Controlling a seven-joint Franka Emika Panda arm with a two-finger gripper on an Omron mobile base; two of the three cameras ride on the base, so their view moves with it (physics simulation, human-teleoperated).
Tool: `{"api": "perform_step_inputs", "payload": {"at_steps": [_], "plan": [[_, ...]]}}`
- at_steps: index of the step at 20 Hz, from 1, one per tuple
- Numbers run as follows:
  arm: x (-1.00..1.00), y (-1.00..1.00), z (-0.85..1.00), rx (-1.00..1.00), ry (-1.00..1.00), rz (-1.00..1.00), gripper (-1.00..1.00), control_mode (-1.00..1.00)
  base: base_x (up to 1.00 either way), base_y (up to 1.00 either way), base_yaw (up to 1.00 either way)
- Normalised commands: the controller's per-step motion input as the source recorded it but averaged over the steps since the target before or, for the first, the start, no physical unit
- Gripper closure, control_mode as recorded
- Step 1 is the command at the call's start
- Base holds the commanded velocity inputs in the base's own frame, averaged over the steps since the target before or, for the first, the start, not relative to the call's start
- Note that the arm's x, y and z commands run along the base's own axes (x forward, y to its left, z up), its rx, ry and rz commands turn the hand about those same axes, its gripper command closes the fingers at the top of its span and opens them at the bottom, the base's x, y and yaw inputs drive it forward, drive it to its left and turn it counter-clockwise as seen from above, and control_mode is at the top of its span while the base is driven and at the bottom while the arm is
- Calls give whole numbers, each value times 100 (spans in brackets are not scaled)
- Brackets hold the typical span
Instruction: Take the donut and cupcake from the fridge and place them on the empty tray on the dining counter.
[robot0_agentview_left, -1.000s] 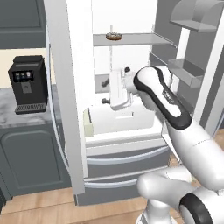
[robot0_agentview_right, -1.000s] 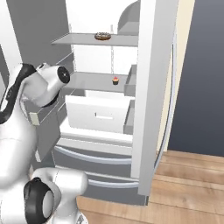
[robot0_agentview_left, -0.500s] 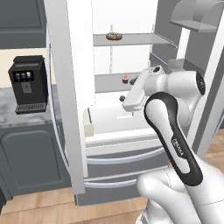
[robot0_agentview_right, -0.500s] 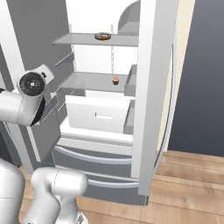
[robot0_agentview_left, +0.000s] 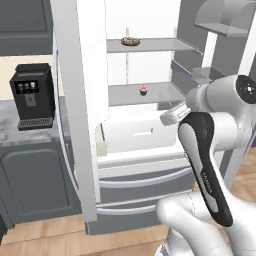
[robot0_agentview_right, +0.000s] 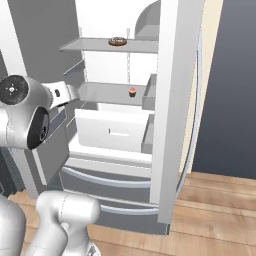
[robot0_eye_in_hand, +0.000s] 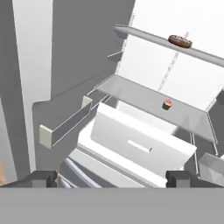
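The fingers (robot0_eye_in_hand: 112, 177) stand wide apart, holding nothing. Ahead of them in the open fridge (robot0_agentview_left: 150, 150): one cupcake (robot0_eye_in_hand: 167, 104) on the nearer shelf, one donut (robot0_eye_in_hand: 180, 41) on the shelf above.

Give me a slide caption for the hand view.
Open gripper faces the open fridge: donut on upper shelf, cupcake below.

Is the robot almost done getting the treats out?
Not nearly. Done: the fridge stands open. In hand: nothing; the gripper is open, facing the shelves. Left: the donut and cupcake sit on their shelves, and both must go to the tray.
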Motion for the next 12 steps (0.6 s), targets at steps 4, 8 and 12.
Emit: {"api": "perform_step_inputs", "payload": {"at_steps": [4, 8, 12], "plan": [[-98, 0, 0, 0, -8, -9, -100, -100, 0, 0, 0], [-87, -21, 0, 1, -7, -8, -100, -100, 0, 0, 0], [-37, -40, 0, 1, 0, -9, -100, -100, 0, 0, 0]]}}
